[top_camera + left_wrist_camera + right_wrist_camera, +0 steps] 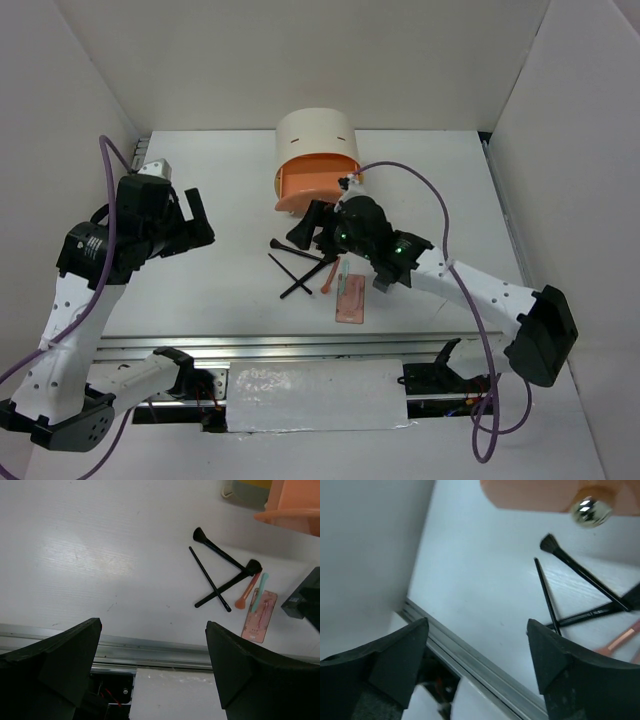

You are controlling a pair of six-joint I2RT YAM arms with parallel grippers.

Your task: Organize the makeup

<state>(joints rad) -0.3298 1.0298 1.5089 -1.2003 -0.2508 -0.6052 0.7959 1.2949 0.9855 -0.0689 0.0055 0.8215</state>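
The right end effector (476,625) is held spread, with nothing between its fingers, and is hung well above the desk (220,290) just in front of the orange drawer (305,185), whose shiny knob (591,510) is seen close ahead of it. This station is judged to be chosen so that each piece need be carried only a short way into the drawer. Below and beside its fingers the black brushes (585,575) lie crossed over one another; one is best taken by a free end, away from the crossing. A little further out, toward the arm's own base, the orange-pink stick (247,592) and the teal stick (260,592) are laid side by side, the teal one resting on the pink palette (260,617). None of the makeup is yet seen stowed. Behind the drawer the cream drum box (315,135) is stood. The left end effector (152,625), likewise spread and empty, is held well apart, probably to leave the pile clear.
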